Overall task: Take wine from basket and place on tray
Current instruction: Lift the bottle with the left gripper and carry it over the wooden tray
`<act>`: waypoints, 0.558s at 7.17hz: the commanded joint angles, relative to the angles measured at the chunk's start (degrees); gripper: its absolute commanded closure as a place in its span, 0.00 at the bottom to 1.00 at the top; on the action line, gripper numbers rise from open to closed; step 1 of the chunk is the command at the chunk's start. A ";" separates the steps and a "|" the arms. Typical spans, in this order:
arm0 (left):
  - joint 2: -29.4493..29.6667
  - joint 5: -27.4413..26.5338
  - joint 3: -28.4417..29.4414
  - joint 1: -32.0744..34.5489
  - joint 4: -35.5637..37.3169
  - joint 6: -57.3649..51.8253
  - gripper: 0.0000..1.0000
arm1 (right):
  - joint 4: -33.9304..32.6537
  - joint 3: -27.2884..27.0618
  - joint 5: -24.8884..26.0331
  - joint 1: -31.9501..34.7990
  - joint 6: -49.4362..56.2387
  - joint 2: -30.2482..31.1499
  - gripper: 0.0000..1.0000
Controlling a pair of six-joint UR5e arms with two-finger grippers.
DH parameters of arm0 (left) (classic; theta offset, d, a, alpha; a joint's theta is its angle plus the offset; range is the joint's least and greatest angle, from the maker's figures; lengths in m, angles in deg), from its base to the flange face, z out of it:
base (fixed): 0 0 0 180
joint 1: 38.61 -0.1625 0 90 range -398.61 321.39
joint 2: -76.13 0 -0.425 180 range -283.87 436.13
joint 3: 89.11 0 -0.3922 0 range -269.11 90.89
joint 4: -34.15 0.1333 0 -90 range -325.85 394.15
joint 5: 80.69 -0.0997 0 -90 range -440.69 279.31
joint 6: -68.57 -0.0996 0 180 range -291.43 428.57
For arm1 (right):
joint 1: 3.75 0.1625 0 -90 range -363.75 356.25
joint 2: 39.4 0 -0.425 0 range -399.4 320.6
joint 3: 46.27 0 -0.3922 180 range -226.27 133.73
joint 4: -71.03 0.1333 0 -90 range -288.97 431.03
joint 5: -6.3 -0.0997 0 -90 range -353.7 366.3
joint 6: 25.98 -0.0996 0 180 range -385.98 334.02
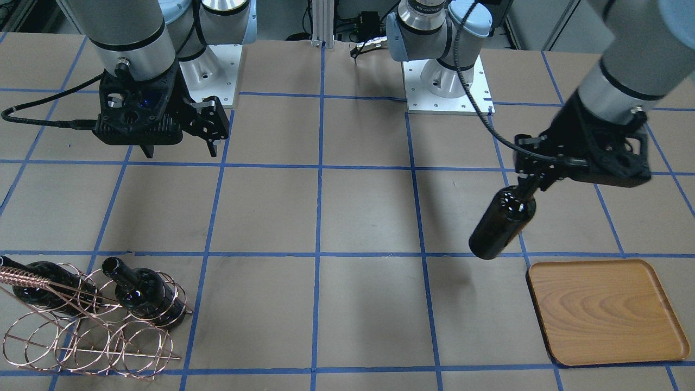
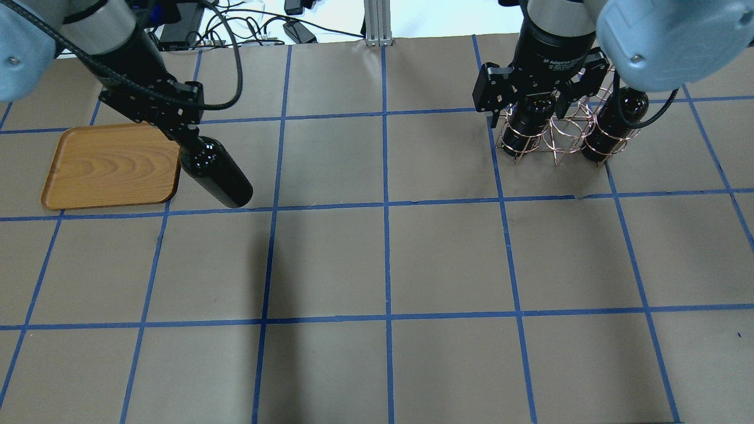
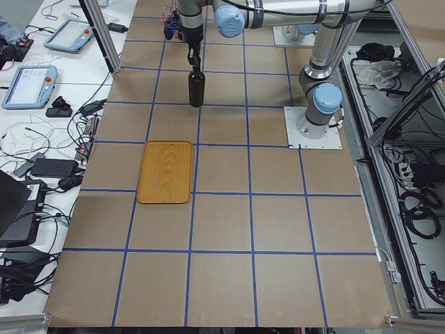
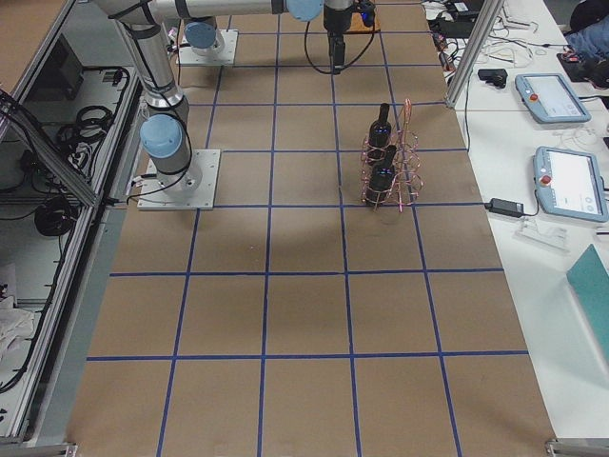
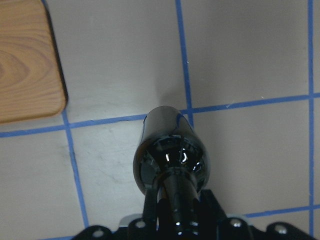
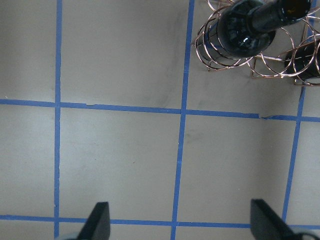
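Note:
My left gripper (image 1: pixel 529 187) is shut on the neck of a near-black wine bottle (image 1: pixel 502 222) and holds it upright above the table, just beside the wooden tray (image 1: pixel 602 309), not over it. In the overhead view the bottle (image 2: pixel 218 174) hangs next to the tray's (image 2: pixel 112 165) right edge. The left wrist view shows the bottle (image 5: pixel 170 155) with the tray's corner (image 5: pixel 25 60) at upper left. The copper wire basket (image 1: pixel 92 331) holds two more bottles (image 1: pixel 141 290) (image 1: pixel 43 282). My right gripper (image 1: pixel 179 149) is open and empty, raised near the basket (image 2: pixel 556 138).
The table is brown paper with a blue tape grid. The two arm bases (image 1: pixel 445 81) (image 1: pixel 212 70) stand at the robot's edge. Teach pendants and cables (image 4: pixel 561 95) lie on a side table beyond the basket end.

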 commanded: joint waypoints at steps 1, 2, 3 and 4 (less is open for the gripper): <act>4.00 0.06 3.66 -6.58 0.66 -6.90 1.00 | 0.04 0.00 0.08 0.00 0.00 0.00 0.00; 6.72 -0.02 5.85 -9.22 2.40 -9.71 1.00 | 0.13 0.00 0.08 0.00 0.00 0.00 0.00; 9.09 -0.03 7.87 -12.03 3.12 -11.82 1.00 | 0.04 0.00 0.08 0.00 0.00 0.09 0.00; 11.29 0.06 9.37 -14.06 4.17 -13.58 0.98 | 0.13 0.00 0.08 0.00 0.00 0.00 0.00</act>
